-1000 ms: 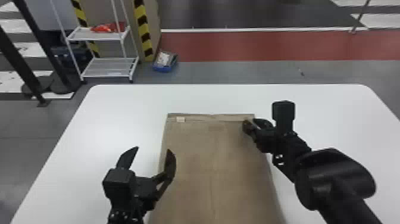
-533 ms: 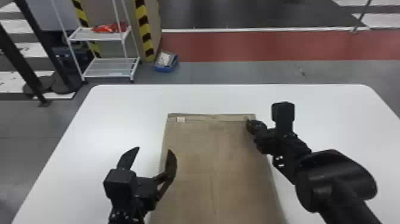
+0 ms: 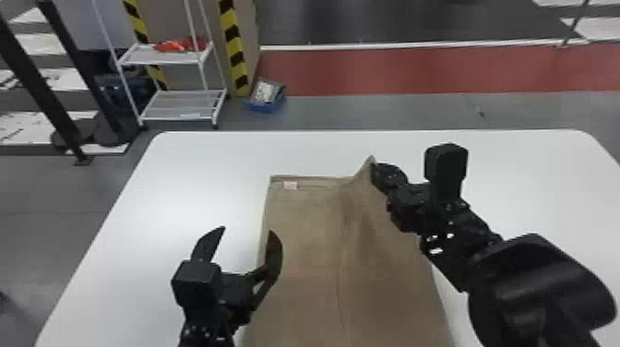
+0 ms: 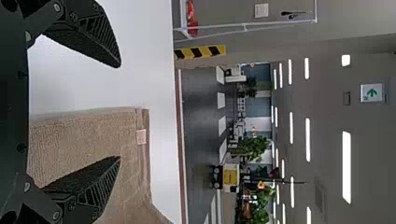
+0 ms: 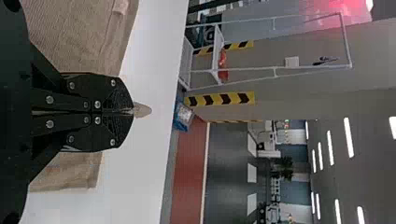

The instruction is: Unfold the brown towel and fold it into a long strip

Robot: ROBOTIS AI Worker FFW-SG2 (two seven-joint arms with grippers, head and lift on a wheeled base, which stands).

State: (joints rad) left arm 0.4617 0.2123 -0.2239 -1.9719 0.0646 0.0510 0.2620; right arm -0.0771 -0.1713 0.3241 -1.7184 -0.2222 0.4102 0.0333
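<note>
The towel (image 3: 304, 244) lies on the table (image 3: 180, 194), behind which 1 rack (image 3: 177, 105) stands left of 1 bin (image 3: 262, 108).

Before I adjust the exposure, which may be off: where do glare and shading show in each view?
Head view: a pale sheen on the white table left of the towel, with darker shading below the towel's raised corner. Left wrist view: ceiling lights glare white. Right wrist view: they glare too, plus a red glow beside the rack.

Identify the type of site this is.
Likely an open industrial or robotics lab floor: yellow-and-black hazard striping on the partitions, a red floor lane, and a white metal shelf rack standing behind the work table.
</note>
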